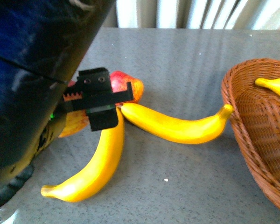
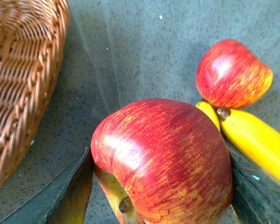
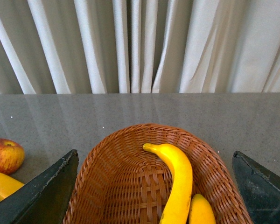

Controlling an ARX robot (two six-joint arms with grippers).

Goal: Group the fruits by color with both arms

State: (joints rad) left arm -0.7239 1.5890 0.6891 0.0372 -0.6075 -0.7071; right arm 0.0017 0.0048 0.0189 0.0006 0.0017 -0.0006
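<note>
held apple [image 1: 74, 125]: mostly hidden under left pincer [image 1: 95, 106] | basket [image 1: 263, 128]: cut by edge

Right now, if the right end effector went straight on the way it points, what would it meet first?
Probably the wicker basket, most likely a banana lying inside it; depth is unclear from the wrist view.

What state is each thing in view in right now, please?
Left gripper: shut on held apple.
Other apple: free on table.
Right gripper: open, empty.
Right basket: holds two bananas.
Table bananas: two, lying loose.
Second basket, left wrist view: contents hidden.
</note>
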